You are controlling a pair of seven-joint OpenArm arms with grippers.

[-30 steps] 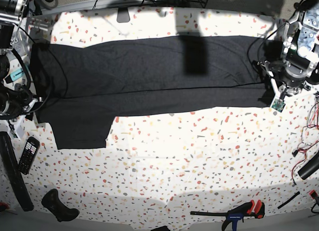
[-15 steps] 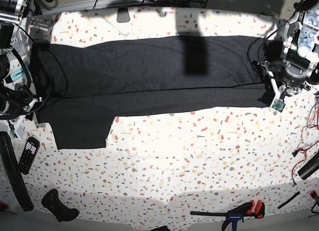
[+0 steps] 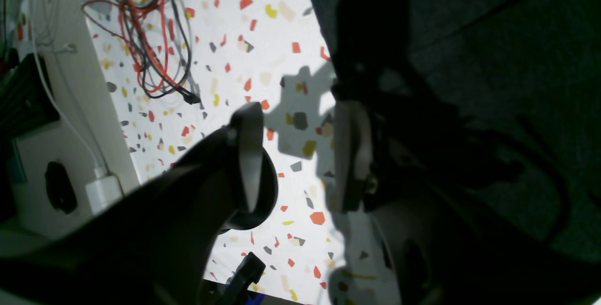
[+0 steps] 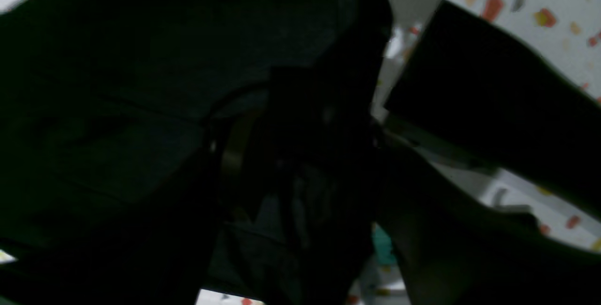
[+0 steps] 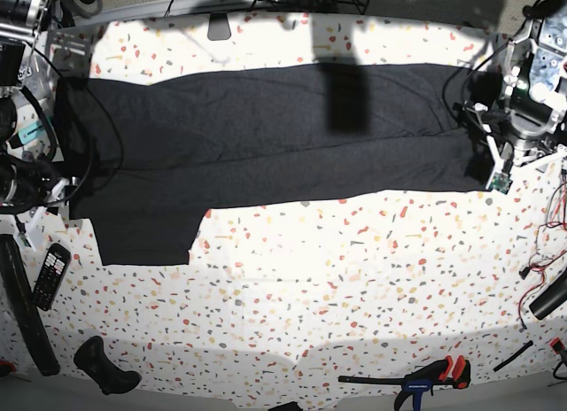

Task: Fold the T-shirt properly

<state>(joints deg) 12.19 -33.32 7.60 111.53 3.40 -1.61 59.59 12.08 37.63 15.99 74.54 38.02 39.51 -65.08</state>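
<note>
Jaws first, left to right across the base view. Right gripper (image 5: 55, 176) sits at 9 o'clock, at the shirt's edge; its wrist view is nearly black, with dark cloth bunched around the fingers, so whether it pinches fabric cannot be told. T-shirt (image 5: 257, 145) lies flat as a long dark band across the far half of the speckled worktop (image 5: 354, 278), one sleeve hanging toward 7 o'clock. Left gripper (image 3: 300, 155) at 3 o'clock: jaws spread, bare worktop between them, one finger against the shirt's edge.

Judgement: fabric is light, soft and limp, will sag and drag between grips. Best taken by pinching hem or corner edges at both ends, lifted together.
</note>
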